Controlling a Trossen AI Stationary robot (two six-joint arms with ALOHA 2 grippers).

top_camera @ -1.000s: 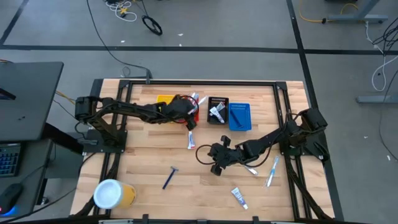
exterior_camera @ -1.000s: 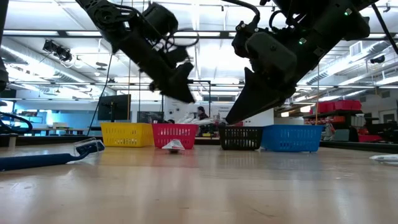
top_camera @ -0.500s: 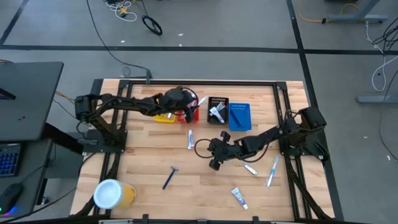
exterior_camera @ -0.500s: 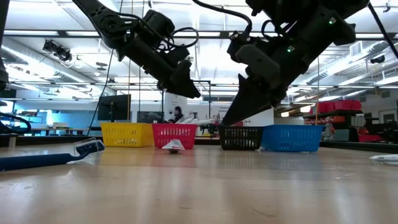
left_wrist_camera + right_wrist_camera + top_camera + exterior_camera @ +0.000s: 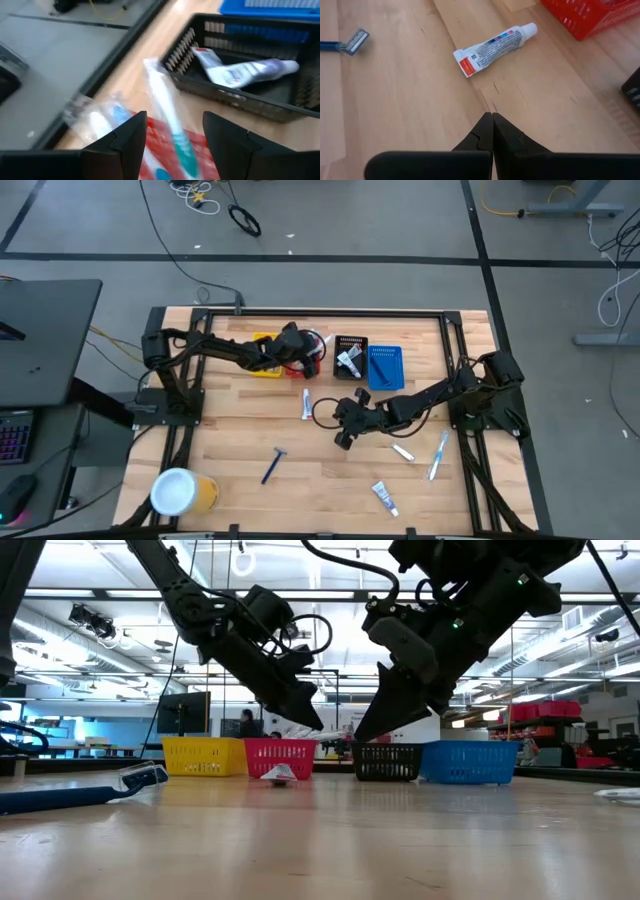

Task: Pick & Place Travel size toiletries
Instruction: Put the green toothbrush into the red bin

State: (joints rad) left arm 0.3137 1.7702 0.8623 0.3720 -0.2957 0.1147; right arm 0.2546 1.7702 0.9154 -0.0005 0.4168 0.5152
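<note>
Toothbrushes (image 5: pixel 167 117) blur between left claw (image 5: pixel 172 135) fingers over red bin (image 5: pixel 306 360).

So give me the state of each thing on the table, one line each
Left gripper: fingers open, above the red plastic bin.
Right gripper: fingers shut, empty.
White toothpaste tube: flat on the wood, beside the red bin.
Blue razor: lying on the table.
Black plastic bin: holds tubes.
Yellow cup with white lid: standing upright.
</note>
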